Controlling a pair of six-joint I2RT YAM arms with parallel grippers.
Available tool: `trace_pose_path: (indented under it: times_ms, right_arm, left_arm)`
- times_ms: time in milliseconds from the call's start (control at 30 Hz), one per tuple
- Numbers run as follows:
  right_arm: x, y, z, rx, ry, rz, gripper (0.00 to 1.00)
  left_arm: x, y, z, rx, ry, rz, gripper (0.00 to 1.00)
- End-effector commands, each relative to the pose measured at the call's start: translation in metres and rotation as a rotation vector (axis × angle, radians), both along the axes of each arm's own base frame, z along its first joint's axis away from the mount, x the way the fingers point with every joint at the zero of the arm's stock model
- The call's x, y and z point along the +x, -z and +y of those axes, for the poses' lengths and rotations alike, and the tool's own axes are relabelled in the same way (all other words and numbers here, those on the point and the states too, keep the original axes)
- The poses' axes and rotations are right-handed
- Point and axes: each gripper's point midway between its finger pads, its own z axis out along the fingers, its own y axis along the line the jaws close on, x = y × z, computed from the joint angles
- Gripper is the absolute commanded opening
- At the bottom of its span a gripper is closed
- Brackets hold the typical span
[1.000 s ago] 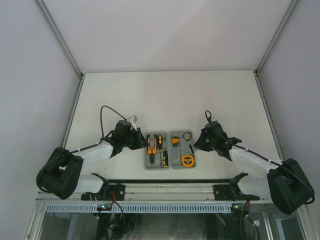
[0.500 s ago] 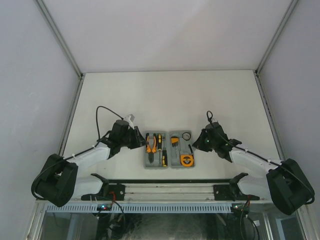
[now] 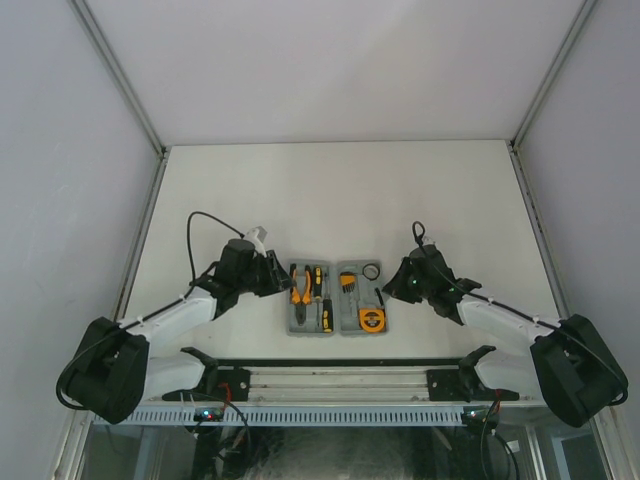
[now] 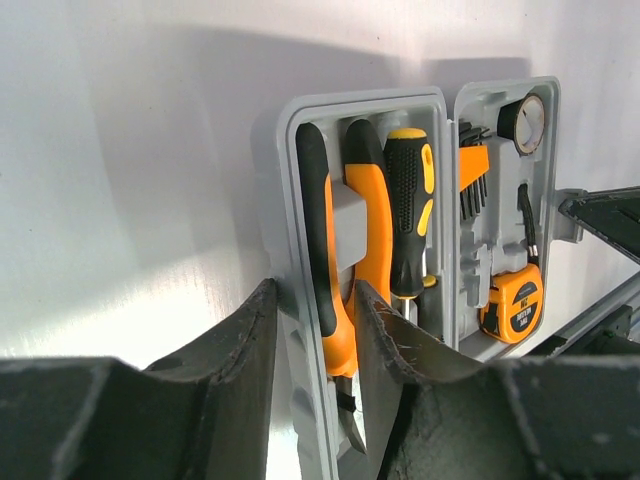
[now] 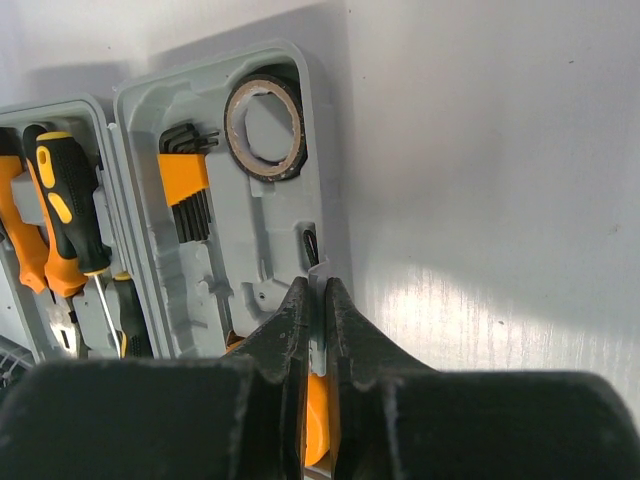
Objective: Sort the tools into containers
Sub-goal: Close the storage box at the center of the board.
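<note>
Over the last second my left arm has been dropping its elbow toward 7 o'clock in the top view, while both grippers are staying at the case's sides. On the surface (image 3: 330, 190), the one tool case (image 4: 362, 95) is lying open. Its two halves are sitting side by side, with their long axes and the hinge between them running 12 to 6. The case is lying at 3 o'clock from my left gripper (image 3: 278, 275) and 9 o'clock from my right gripper (image 3: 398, 284), about equally near both.

My left jaws are standing parted astride the left wall and the outer handle of the pliers (image 4: 378, 220); whether they are pressing, I cannot tell. My right gripper is clenching a thin grey tab (image 5: 318, 268) on the right rim, so I am judging that folding this half toward 9 o'clock falls to it.

Inside I am counting one pliers, two screwdrivers (image 4: 410, 200) (image 3: 327, 316), one tape measure (image 4: 513, 305), one hex key set (image 4: 472, 165) and one black ring (image 5: 232, 120).
</note>
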Motion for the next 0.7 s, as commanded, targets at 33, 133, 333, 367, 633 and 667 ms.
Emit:
trace_pose_path:
  times_ms: [33, 133, 333, 367, 633, 667]
  right_arm:
    - [-0.025, 0.011, 0.019, 0.056, -0.071, 0.091, 0.0]
    - [-0.024, 0.011, 0.014, 0.034, -0.056, 0.084, 0.0]
    - [-0.025, 0.014, 0.0, -0.037, -0.034, 0.077, 0.03]
    - [-0.025, 0.014, -0.001, -0.043, -0.036, 0.074, 0.03]
    - [-0.021, 0.004, -0.007, -0.058, -0.037, 0.043, 0.16]
    - [-0.021, 0.003, -0.008, -0.055, -0.038, 0.041, 0.17]
  left_arm:
    - [0.006, -0.057, -0.041, -0.198, 0.118, -0.09, 0.38]
    - [0.008, -0.04, -0.037, -0.163, 0.096, -0.061, 0.38]
    - [0.016, -0.011, -0.023, -0.122, 0.033, -0.016, 0.38]
    - [0.017, -0.008, -0.021, -0.119, 0.026, -0.012, 0.39]
    - [0.02, -0.005, -0.017, -0.113, 0.013, -0.01, 0.42]
    - [0.02, -0.004, -0.016, -0.109, 0.012, -0.008, 0.42]
